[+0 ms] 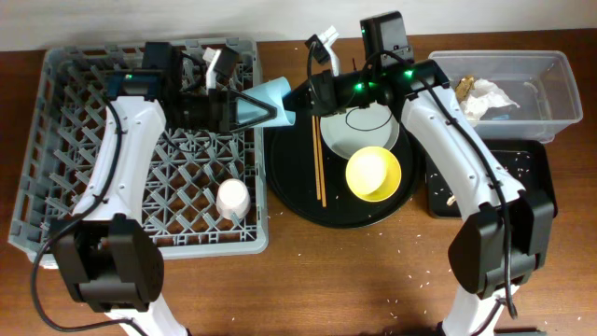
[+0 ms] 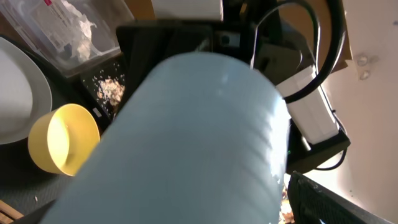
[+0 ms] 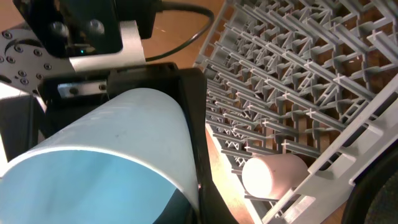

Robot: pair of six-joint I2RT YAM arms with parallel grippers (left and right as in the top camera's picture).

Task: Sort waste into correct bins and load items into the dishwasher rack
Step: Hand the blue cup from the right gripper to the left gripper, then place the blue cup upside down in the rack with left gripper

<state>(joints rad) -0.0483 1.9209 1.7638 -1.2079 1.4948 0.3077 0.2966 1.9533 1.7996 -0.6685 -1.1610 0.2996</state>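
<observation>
The light-blue cup (image 1: 280, 96) hangs on its side between both arms, over the gap between the dishwasher rack (image 1: 56, 140) and the round black tray (image 1: 289, 187). My left gripper (image 1: 266, 110) is closing round its body; the cup fills the left wrist view (image 2: 199, 143). My right gripper (image 1: 303, 96) pinches its rim, one finger inside the mouth (image 3: 193, 208). The pink cup (image 1: 232, 198) lies in the rack's front right and also shows in the right wrist view (image 3: 273, 174). The plate (image 1: 359, 131), yellow bowl (image 1: 373, 174) and chopsticks (image 1: 318, 159) sit on the round tray.
The clear tub (image 1: 550, 70) at the back right holds the crumpled tissue (image 1: 485, 96). The flat black tray (image 1: 522, 177) in front of it carries scattered food scraps (image 2: 109, 87). Small crumbs dot the table's front edge.
</observation>
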